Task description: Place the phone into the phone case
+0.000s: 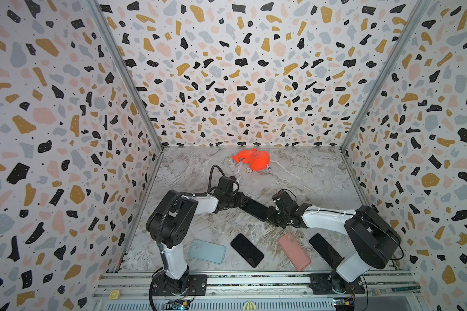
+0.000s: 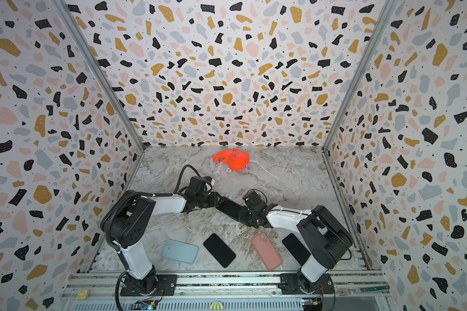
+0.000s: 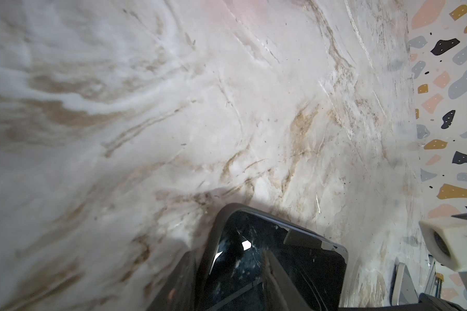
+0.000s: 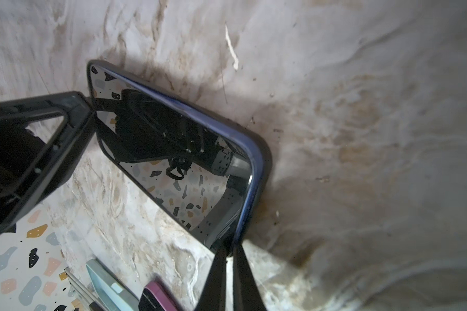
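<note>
Both top views: phone sits mid-table, its long axis running from left gripper to right gripper, one at each end. Left wrist: jaws straddle the phone's end; whether they clamp it cannot be told. Right wrist: right gripper is shut, its tips at the phone's near corner.

Both top views look down from high above the front rail, facing the back wall. They stand well back and share the whole table. The left wrist camera sits low and close over the table, looking toward a side wall. The right wrist camera is just as near. These 2 close views share 1 dark phone, seen from opposite ends.
</note>
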`<state>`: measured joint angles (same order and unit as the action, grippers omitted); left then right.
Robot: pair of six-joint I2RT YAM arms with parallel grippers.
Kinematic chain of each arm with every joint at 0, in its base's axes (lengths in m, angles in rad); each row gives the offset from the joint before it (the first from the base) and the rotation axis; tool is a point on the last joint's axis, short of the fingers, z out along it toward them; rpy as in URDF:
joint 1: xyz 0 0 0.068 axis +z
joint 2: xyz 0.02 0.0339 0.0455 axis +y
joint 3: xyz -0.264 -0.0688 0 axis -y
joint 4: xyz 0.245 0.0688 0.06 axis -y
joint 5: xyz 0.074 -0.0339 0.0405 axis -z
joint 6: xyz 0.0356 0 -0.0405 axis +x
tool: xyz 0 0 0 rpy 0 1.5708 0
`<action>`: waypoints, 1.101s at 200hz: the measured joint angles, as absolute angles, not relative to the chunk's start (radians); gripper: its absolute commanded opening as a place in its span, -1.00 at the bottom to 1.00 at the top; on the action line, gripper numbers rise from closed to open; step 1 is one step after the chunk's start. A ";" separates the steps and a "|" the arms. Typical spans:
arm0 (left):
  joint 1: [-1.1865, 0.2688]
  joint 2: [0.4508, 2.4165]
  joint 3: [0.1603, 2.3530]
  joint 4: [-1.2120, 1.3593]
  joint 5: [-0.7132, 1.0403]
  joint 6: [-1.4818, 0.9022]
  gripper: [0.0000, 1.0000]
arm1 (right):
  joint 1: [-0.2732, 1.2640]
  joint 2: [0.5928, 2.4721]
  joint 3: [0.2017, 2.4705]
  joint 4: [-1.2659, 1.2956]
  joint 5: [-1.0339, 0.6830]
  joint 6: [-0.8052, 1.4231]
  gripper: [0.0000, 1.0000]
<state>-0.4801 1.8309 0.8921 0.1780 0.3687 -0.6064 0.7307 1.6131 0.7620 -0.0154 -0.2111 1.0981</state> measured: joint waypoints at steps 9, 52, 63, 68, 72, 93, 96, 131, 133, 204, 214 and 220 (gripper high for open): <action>-0.480 1.831 0.891 0.181 0.366 -0.606 -0.19 | 0.732 1.616 0.762 -0.013 -0.212 1.099 -0.86; -0.479 1.831 0.889 0.187 0.361 -0.606 -0.18 | 0.733 1.618 0.763 -0.007 -0.212 1.100 -0.86; -0.479 1.831 0.889 0.187 0.360 -0.606 -0.16 | 0.733 1.617 0.763 -0.008 -0.212 1.099 -0.84; -0.479 1.831 0.889 0.187 0.361 -0.606 -0.15 | 0.734 1.616 0.763 -0.010 -0.210 1.097 -0.82; -0.478 1.831 0.889 0.186 0.361 -0.606 -0.13 | 0.735 1.615 0.764 -0.013 -0.208 1.096 -0.80; -0.473 1.829 0.890 0.179 0.365 -0.599 0.01 | 0.746 1.608 0.777 -0.034 -0.185 1.065 -0.67; -0.472 1.828 0.891 0.176 0.368 -0.599 0.03 | 0.748 1.607 0.779 -0.038 -0.181 1.057 -0.67; -0.455 1.777 0.891 0.074 0.346 -0.583 0.16 | 0.748 1.522 0.788 -0.098 -0.099 0.953 -0.66; -0.453 1.775 0.891 0.068 0.344 -0.582 0.16 | 0.744 1.516 0.789 -0.101 -0.098 0.944 -0.66; -0.450 1.666 0.824 -0.014 0.306 -0.587 0.21 | 0.646 1.587 0.929 -0.104 -0.121 0.601 -0.30; -0.466 1.651 0.809 -0.017 0.307 -0.592 0.23 | 0.629 1.612 0.936 -0.101 -0.138 0.569 -0.20; -0.479 1.645 0.805 -0.017 0.307 -0.597 0.23 | 0.620 1.628 0.940 -0.100 -0.147 0.551 -0.16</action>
<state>-0.4793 1.6455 0.8051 -0.0174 0.3073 -0.5968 0.6205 1.6276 0.9398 -0.0998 -0.1471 0.5514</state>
